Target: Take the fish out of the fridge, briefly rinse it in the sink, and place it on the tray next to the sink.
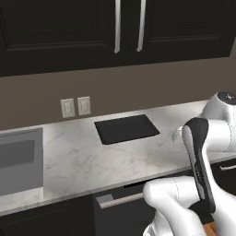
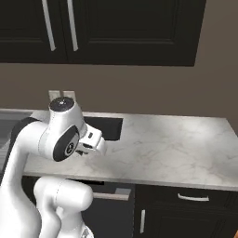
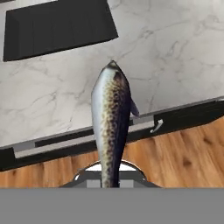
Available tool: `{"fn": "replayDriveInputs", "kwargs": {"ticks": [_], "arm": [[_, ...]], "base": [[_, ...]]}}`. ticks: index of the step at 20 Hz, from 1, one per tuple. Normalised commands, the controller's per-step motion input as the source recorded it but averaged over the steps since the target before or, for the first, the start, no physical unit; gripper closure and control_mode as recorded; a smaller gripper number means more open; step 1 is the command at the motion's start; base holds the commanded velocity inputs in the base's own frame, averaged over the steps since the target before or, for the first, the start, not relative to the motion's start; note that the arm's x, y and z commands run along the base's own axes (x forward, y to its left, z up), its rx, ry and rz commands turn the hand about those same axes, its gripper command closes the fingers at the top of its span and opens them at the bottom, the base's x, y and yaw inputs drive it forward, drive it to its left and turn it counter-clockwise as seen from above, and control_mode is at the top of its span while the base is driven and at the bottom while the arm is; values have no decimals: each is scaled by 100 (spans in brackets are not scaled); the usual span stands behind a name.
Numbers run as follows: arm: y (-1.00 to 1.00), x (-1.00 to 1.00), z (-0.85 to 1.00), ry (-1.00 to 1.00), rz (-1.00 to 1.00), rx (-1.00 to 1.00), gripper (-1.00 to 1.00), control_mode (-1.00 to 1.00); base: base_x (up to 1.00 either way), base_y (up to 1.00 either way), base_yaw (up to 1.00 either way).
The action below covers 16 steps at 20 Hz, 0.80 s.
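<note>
One marble surface runs along the wall, with the black tray lying flat on it and the sink off to one side. Clamped in the claw, the fish hangs over the surface's front edge. Placing seems underway; next, carry it forward over the tray and lower.

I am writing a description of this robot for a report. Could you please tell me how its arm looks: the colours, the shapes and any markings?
The arm is made of glossy white rounded segments with smooth, bulging shells. Its joints are dark: one round joint cap is dark grey with a small light mark, and a long black band runs along one segment. A round dark disc sits on the side of the elbow. No loose cables are visible.
</note>
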Motion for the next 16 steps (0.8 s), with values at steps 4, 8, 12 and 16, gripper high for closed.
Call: {"fn": "replayDriveInputs", "kwargs": {"ticks": [4,8,12,16], "arm": [[-15,100,19,5,43,23,100,-100],[20,97,8,11,38,5,100,-100],[63,32,-40,-8,19,-18,100,-100],[47,45,-22,-25,11,-13,100,-100]], "base": [[0,0,0],[0,0,0],[0,0,0],[0,0,0]]}}
